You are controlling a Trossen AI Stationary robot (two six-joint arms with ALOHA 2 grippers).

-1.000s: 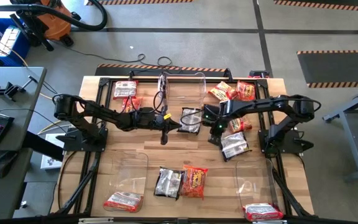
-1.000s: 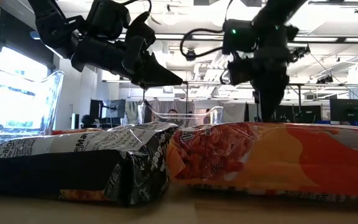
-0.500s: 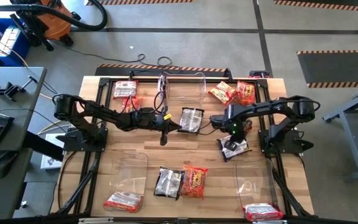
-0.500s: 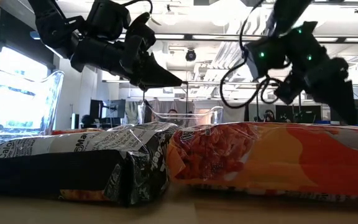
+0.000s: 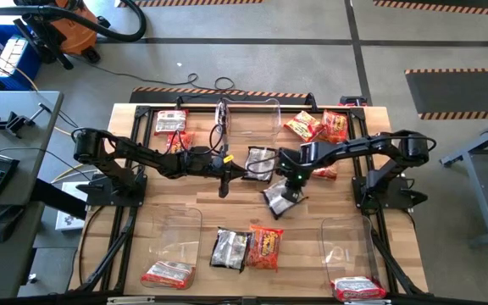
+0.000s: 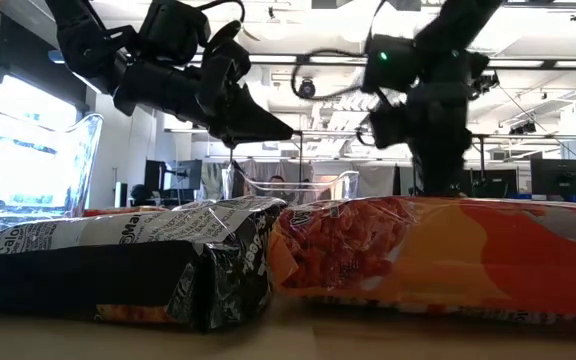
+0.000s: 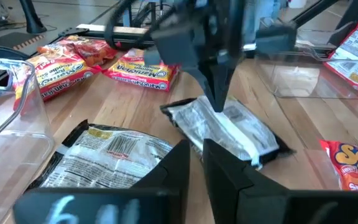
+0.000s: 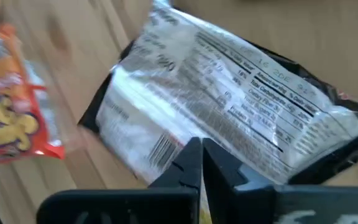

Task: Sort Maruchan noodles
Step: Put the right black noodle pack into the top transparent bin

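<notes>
My right gripper (image 5: pixel 288 185) stands over the table's middle, pointing down, shut on a black-silver noodle packet (image 5: pixel 280 197). The same packet (image 7: pixel 232 127) shows in the left wrist view under the right gripper (image 7: pixel 219 104). My left gripper (image 5: pixel 225 175) hovers just left of it, just starting to open and holding nothing. A second black-silver packet (image 5: pixel 261 161) lies flat on the wood beside the left gripper. Orange-red packets (image 5: pixel 303 127) lie flat at the far right. A black-silver packet (image 5: pixel 230 248) and an orange one (image 5: pixel 265 246) lie flat side by side near the near edge. My right gripper pinches the black-silver packet between its two fingers at a long edge, by the barcode (image 8: pixel 166 148). It comes at it from above, pointing down. The packet spreads out below the fingers, low over the wood. Whether any part rests on the table, I cannot tell.
Clear bins stand at the far centre (image 5: pixel 248 114), near left (image 5: pixel 176 229) and near right (image 5: pixel 346 241). The near two each hold a pinkish packet (image 5: pixel 168 274), (image 5: pixel 358 288). More red packets lie at the far left (image 5: pixel 169 121) and under the right arm (image 5: pixel 324 172).
My right gripper went toward the near right to the black-silver packet lying by its arm's base, then came back toward the table's left with it. The packet now sits near the table's middle, well left of where it lay.
</notes>
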